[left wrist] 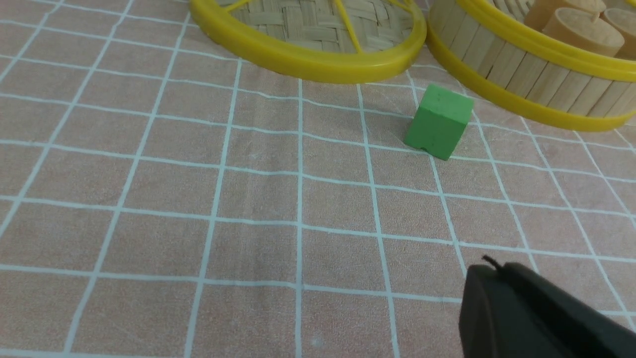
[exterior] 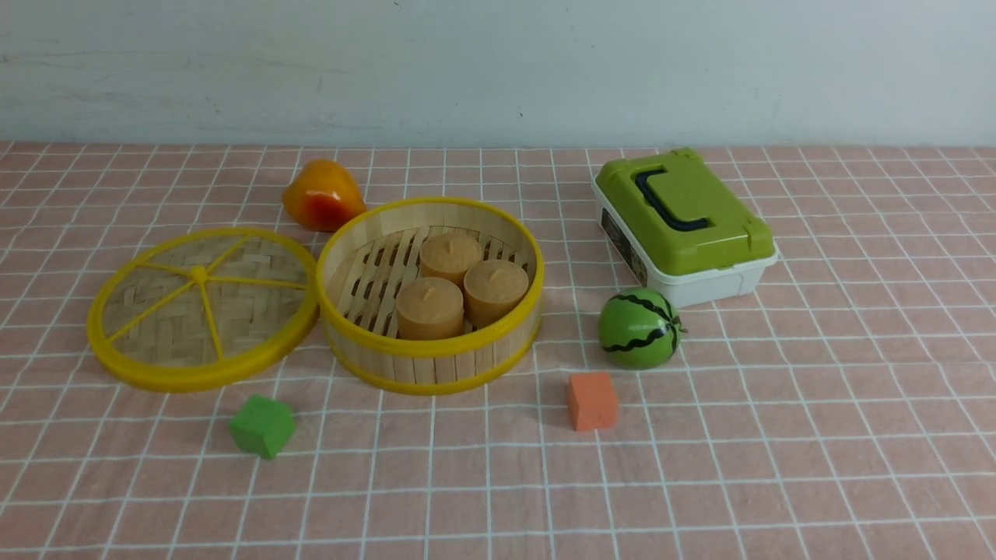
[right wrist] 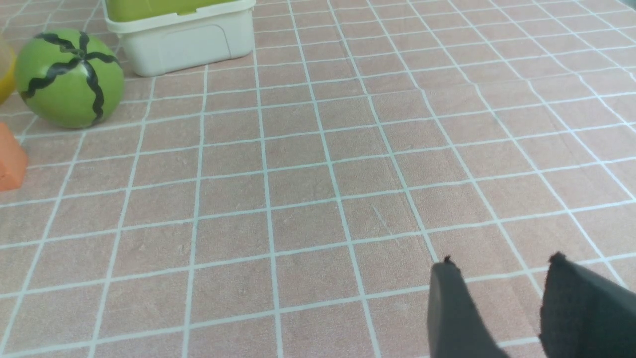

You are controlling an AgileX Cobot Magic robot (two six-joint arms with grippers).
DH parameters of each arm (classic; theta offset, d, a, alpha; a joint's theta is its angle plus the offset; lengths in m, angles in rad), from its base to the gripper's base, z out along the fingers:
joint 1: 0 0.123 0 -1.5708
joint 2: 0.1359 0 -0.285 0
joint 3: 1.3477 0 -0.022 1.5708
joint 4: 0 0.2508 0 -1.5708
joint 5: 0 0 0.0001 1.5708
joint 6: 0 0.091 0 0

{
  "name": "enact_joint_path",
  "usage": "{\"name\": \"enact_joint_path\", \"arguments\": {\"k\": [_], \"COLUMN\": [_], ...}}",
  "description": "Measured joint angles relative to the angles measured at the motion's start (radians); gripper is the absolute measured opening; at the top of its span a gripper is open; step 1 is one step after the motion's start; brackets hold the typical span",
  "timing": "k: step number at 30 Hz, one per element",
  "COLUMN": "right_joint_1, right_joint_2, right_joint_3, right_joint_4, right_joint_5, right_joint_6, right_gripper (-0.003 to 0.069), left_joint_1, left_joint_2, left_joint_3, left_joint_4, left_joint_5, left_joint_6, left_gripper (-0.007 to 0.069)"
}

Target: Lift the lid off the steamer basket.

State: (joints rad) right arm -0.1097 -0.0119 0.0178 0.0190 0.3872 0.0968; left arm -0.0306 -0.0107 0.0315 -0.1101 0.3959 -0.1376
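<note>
The lid (exterior: pixel 204 306), a woven bamboo disc with a yellow rim and spokes, lies flat on the cloth just left of the steamer basket (exterior: pixel 430 360), its edge against the basket's wall. The uncovered basket holds three tan cylinders (exterior: pixel 459 286). Neither arm shows in the front view. In the left wrist view the lid (left wrist: pixel 308 59) and the basket (left wrist: pixel 516 74) lie far ahead of my left gripper (left wrist: pixel 492 271), whose black fingers are pressed together with nothing in them. My right gripper (right wrist: pixel 502 263) hovers over bare cloth, jaws apart and empty.
A green cube (exterior: pixel 262 425) sits in front of the lid and an orange cube (exterior: pixel 592 400) to the right of the basket. A toy watermelon (exterior: pixel 640 327) and a white box with a green handled lid (exterior: pixel 685 225) stand at the right. An orange pear-like fruit (exterior: pixel 320 196) lies behind.
</note>
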Motion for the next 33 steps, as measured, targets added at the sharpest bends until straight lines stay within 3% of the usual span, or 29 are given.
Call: {"name": "enact_joint_path", "arguments": {"k": [33], "right_joint_1": [0.000], "right_joint_2": [0.000], "right_joint_3": [0.000], "right_joint_4": [0.000], "right_joint_5": [0.000], "right_joint_6": [0.000], "right_gripper": [0.0241], "left_joint_1": [0.000], "left_joint_2": [0.000], "left_joint_3": [0.000], "left_joint_4": [-0.001], "left_joint_5": [0.000], "left_joint_6": [0.000], "left_gripper": [0.0019]}}
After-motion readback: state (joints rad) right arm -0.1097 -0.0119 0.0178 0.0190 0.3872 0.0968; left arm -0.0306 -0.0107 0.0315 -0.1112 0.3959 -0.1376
